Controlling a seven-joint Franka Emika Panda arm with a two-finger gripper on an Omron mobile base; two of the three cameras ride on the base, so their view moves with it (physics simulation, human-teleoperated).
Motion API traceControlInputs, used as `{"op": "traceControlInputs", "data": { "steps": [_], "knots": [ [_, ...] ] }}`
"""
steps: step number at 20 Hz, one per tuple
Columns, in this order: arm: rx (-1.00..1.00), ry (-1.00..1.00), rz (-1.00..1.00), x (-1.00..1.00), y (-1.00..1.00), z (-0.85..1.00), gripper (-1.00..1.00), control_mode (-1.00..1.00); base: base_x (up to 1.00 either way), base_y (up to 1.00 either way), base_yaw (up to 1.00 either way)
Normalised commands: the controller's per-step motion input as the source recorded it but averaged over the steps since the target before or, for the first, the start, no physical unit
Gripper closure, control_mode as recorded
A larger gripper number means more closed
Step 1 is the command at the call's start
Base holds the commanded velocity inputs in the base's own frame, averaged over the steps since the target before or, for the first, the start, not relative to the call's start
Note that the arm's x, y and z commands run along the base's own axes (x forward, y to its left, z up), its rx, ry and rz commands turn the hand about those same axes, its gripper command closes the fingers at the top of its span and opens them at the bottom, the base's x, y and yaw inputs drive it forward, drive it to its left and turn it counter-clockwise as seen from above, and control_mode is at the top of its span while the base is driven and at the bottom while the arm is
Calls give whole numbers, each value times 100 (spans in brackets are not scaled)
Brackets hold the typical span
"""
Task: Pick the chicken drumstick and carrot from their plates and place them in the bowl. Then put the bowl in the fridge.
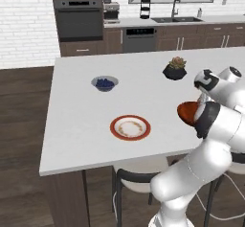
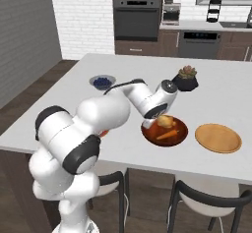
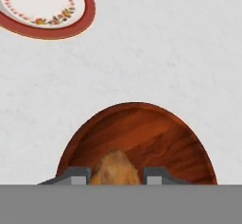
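Note:
My gripper (image 3: 116, 175) is shut on the chicken drumstick (image 3: 115, 168), a golden-brown lump between the two fingertips. It hangs just over the dark reddish-brown bowl (image 3: 142, 133). In the right base view the drumstick (image 2: 166, 122) sits at the bowl's (image 2: 181, 128) back middle with the gripper (image 2: 161, 121) on it, and the orange carrot (image 2: 167, 135) lies inside the bowl. The red-rimmed plate (image 1: 130, 127) (image 3: 42, 3) lies empty to the left. The tan wooden plate (image 2: 218, 137) is empty to the right of the bowl. The fridge is out of view.
A small grey bowl of blueberries (image 1: 105, 83) (image 2: 102, 82) and a black pot with a succulent (image 1: 175, 69) (image 2: 186, 78) stand farther back on the white island counter (image 1: 76, 125). Stools (image 2: 197, 197) sit under its front edge.

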Motion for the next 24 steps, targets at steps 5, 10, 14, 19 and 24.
{"op": "traceControlInputs", "data": {
  "steps": [5, 10, 14, 19, 24],
  "knots": [
    [0, 1, 4, 42, -5, -54, 100, -100, 0, 0, 0],
    [0, 1, 2, 27, -10, -50, 100, -100, 0, 0, 0],
    [2, 4, 0, 4, -24, -35, 100, -100, 0, 0, 0],
    [0, 0, 0, 16, -2, -41, 100, -100, 0, 0, 0],
    [0, 0, 0, -2, 7, -18, -100, -100, 0, 0, 0]
  ]
}}
